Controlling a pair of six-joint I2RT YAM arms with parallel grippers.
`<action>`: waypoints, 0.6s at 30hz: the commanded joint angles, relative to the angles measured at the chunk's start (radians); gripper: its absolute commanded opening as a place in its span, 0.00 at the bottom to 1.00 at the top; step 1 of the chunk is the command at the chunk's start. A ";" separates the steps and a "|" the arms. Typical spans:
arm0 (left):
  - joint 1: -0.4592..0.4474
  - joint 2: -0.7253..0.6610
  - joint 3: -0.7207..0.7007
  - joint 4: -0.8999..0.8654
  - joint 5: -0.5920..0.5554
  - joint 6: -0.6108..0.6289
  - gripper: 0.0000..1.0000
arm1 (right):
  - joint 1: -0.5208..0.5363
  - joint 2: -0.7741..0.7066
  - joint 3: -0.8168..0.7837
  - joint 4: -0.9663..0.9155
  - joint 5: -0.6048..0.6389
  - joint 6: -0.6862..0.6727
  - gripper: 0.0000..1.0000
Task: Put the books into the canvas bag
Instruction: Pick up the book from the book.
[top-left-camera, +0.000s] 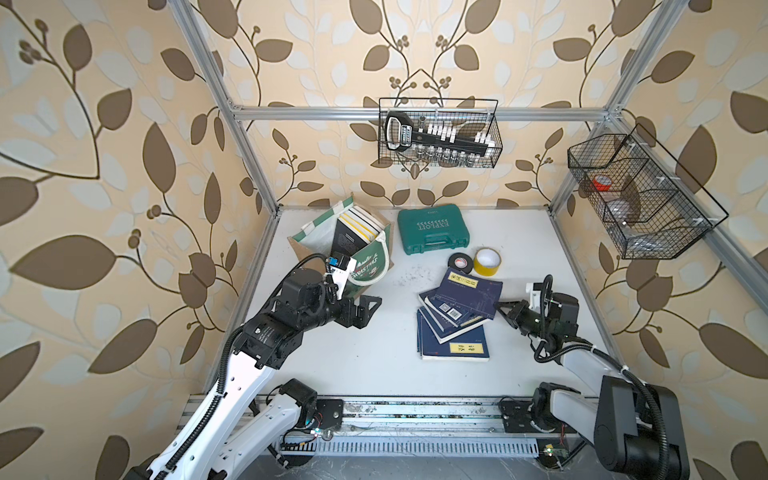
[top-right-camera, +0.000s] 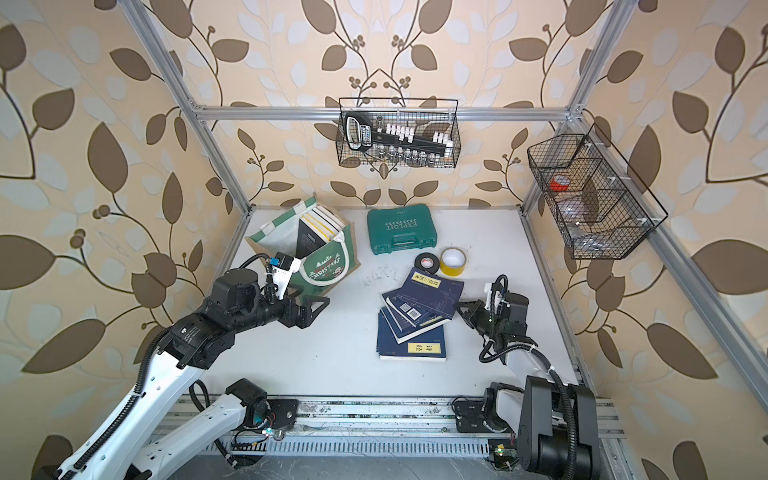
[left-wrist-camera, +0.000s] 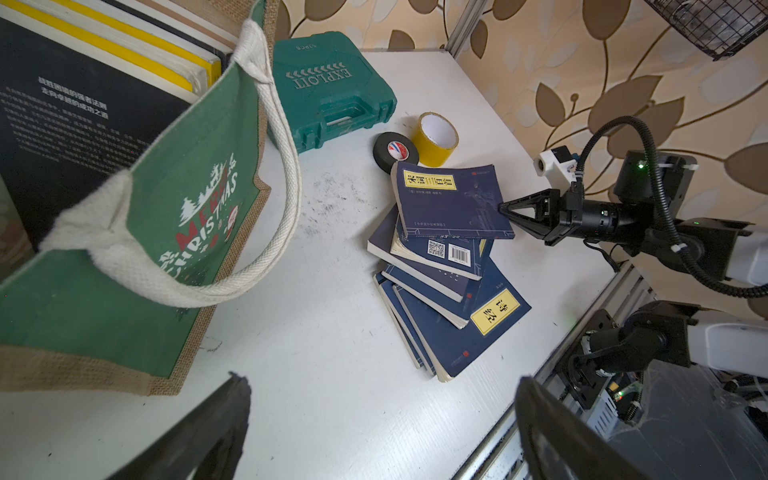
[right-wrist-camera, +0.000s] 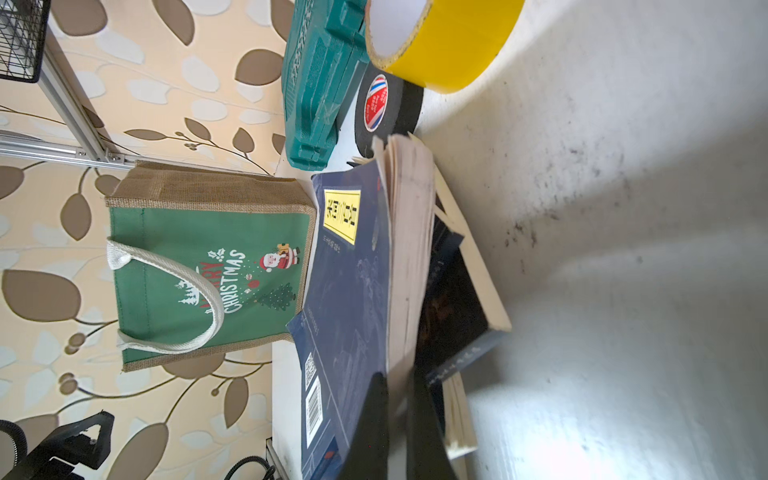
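Observation:
A pile of navy books (top-left-camera: 455, 332) lies right of the table's middle. My right gripper (top-left-camera: 498, 307) (right-wrist-camera: 397, 374) is shut on the page edge of the top navy book (top-left-camera: 473, 293) (left-wrist-camera: 453, 203) (right-wrist-camera: 353, 270), whose gripped side sits a little above the pile. The canvas bag (top-left-camera: 361, 262) (top-right-camera: 328, 262) (left-wrist-camera: 187, 232) stands at the back left with several books (top-left-camera: 357, 226) (left-wrist-camera: 83, 83) upright inside. My left gripper (top-left-camera: 372, 309) (left-wrist-camera: 382, 380) hovers open and empty just in front of the bag, over bare table.
A green tool case (top-left-camera: 432, 228) lies behind the pile. A black tape roll (top-left-camera: 460, 262) and a yellow tape roll (top-left-camera: 487, 262) touch the pile's far side. Wire baskets (top-left-camera: 440, 133) (top-left-camera: 640, 195) hang on the back and right frame.

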 joint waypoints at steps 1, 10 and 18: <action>0.013 -0.014 -0.001 0.029 0.015 0.027 0.99 | -0.003 -0.022 0.030 0.016 0.000 -0.022 0.00; 0.016 -0.014 0.000 0.032 0.018 0.027 0.99 | -0.003 -0.197 0.084 0.050 -0.056 -0.067 0.00; 0.025 -0.026 0.001 0.031 0.007 0.024 0.99 | 0.016 -0.196 0.230 0.071 -0.069 -0.062 0.00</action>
